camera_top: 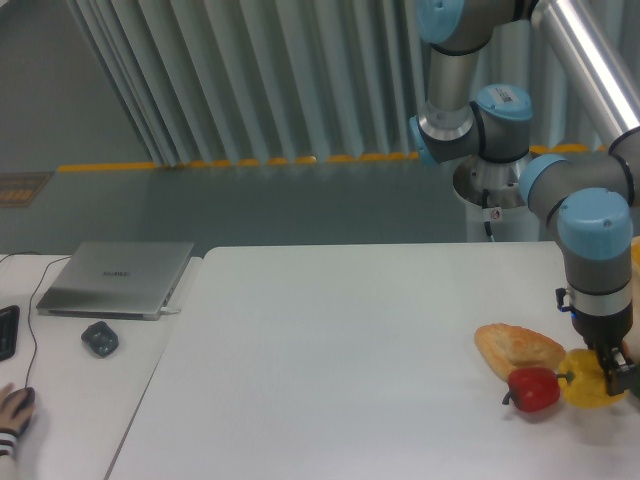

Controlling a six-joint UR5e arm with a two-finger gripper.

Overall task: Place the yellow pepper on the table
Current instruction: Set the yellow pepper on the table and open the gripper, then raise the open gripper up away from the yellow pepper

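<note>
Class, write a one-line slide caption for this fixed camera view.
Gripper holding a yellow pepper low over the table, beside a red pepper and bread.

A single fixed camera views the scene from the near side of the table (330, 340), raised above tabletop height and angled slightly downward toward the far wall of vertical slats (250, 80). The table occupies the lower half of the frame at medium range. The arm's base (500, 190) stands beyond the far right edge. A side desk with a laptop (115, 278) fills the left margin. The right frame edge cuts off the table's right end.
</note>
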